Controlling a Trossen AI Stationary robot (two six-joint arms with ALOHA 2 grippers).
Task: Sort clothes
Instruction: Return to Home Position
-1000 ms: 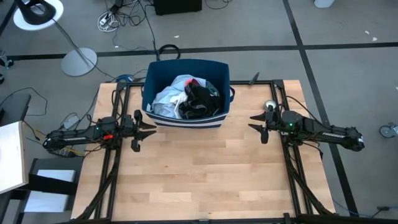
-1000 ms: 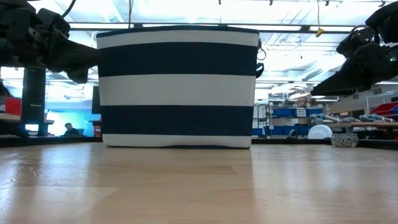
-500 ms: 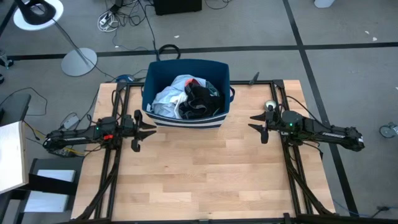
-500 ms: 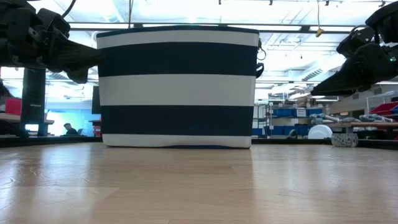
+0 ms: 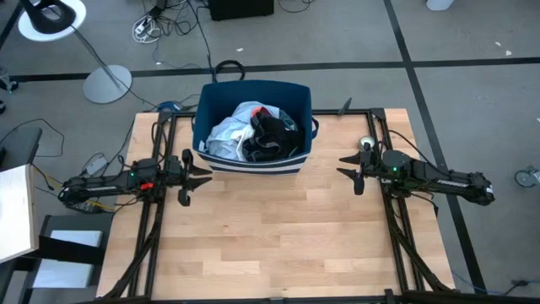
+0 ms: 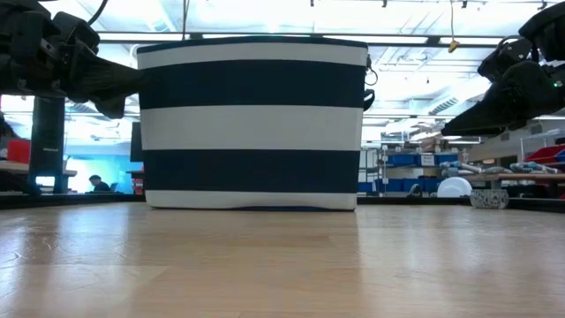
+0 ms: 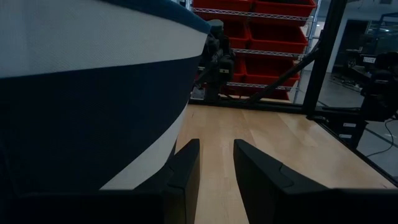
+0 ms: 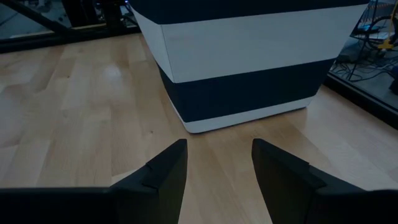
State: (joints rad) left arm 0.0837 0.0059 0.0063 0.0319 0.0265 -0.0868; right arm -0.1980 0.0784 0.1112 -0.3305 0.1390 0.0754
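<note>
The clothes (image 5: 253, 133), a heap of light blue, white and black pieces with a spot of red, lie inside the navy bin with white stripes (image 5: 207, 110) at the table's far middle. The bin also shows in the low view (image 6: 253, 122). My left gripper (image 5: 207, 176) is open and empty, above the table beside the bin's near left corner (image 7: 93, 112). My right gripper (image 5: 341, 169) is open and empty, to the right of the bin (image 8: 249, 62), above the table.
Bare wooden table (image 5: 278, 236) lies in front of the bin toward the near edge. Black frame rails (image 5: 152, 219) run along both sides of the table. A lamp base (image 5: 107, 83) and cables lie on the floor beyond the far edge.
</note>
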